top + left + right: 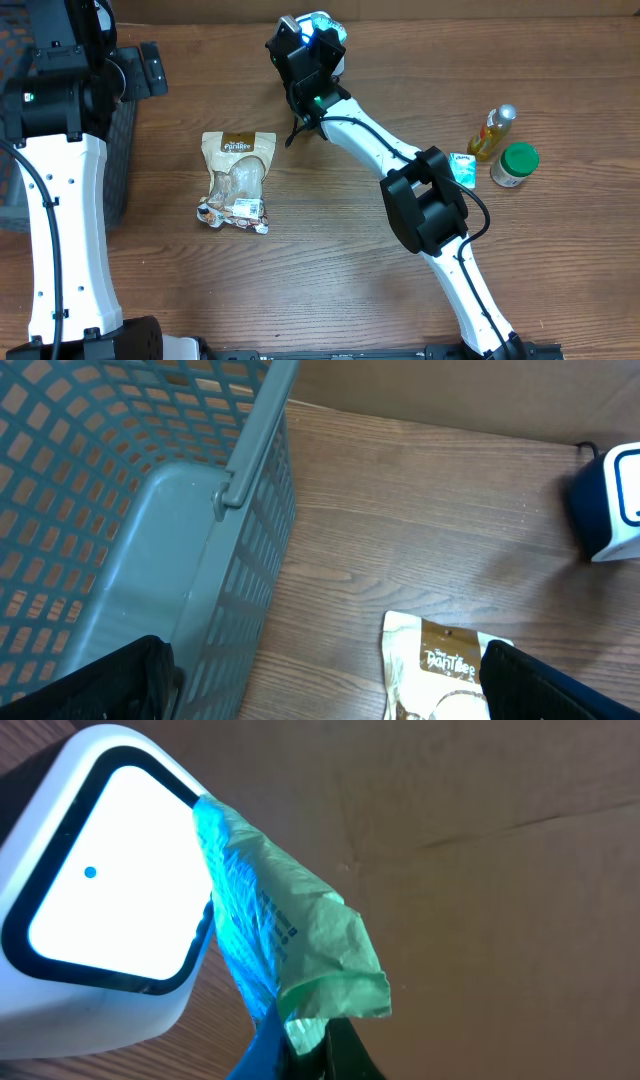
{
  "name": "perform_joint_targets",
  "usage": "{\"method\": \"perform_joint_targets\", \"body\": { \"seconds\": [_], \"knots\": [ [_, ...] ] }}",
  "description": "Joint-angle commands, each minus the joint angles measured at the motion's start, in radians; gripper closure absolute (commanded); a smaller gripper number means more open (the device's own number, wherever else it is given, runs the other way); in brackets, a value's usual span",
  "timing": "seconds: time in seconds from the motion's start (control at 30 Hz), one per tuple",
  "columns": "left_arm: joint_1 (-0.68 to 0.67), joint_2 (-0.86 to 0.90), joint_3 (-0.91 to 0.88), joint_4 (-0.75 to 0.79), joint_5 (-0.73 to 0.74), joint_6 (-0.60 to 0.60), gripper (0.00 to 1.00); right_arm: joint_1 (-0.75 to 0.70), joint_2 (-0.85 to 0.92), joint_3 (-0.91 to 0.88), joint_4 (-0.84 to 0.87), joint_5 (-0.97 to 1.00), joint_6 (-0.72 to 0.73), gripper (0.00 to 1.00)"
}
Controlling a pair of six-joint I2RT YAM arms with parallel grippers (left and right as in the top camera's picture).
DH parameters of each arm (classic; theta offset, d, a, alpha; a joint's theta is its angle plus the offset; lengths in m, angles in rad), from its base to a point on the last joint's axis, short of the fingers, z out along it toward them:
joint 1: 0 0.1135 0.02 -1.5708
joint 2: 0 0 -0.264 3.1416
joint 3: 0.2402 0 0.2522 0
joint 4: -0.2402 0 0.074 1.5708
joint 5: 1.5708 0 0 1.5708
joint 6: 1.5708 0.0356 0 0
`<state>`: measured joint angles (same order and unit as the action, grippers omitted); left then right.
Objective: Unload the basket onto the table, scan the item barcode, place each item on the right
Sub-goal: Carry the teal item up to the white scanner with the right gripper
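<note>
Wood-grain table [300, 280], cardboard wall [500, 820] behind; grey mesh basket [150, 510] left, snack pouch [237, 180] centre, bottle [493, 132] and jar [515, 165] right. Right gripper [300, 1055] clamped on green packet [290, 950], held at the white scanner [100, 920] and its lit window, far edge. Left gripper [320, 680] spread wide, empty.

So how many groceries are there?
5: brown pouch mid-table; yellow bottle, green-lidded jar and small teal carton on the right; green packet in the right gripper at the scanner. More could hide in the basket.

Brown wood-grain table [300, 290]; behind it a plain brown board [500, 840], possibly cardboard, evenly lit.
</note>
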<state>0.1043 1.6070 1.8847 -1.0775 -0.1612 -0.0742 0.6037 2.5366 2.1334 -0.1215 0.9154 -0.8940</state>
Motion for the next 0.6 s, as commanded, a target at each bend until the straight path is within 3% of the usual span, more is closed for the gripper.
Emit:
{"method": "perform_joint_targets", "body": {
  "seconds": [0.0, 0.13, 0.33, 0.47, 0.57],
  "knots": [
    [-0.013, 0.003, 0.000, 0.004, 0.002, 0.015, 0.01, 0.025, 0.000, -0.006, 0.006, -0.003, -0.002, 0.96],
    [-0.013, 0.003, 0.000, 0.004, 0.002, 0.015, 0.00, 0.026, -0.016, -0.006, 0.002, 0.009, 0.035, 0.96],
    [-0.013, 0.003, 0.000, 0.004, 0.002, 0.015, 0.00, 0.026, -0.161, -0.006, -0.150, -0.045, 0.151, 0.96],
    [-0.013, 0.003, 0.000, 0.003, 0.002, 0.015, 0.01, 0.010, -0.280, -0.006, -0.289, -0.087, 0.278, 0.96],
    [-0.013, 0.003, 0.000, 0.004, 0.002, 0.015, 0.00, -0.016, -0.371, -0.006, -0.466, -0.118, 0.456, 0.96]
  ]
}}
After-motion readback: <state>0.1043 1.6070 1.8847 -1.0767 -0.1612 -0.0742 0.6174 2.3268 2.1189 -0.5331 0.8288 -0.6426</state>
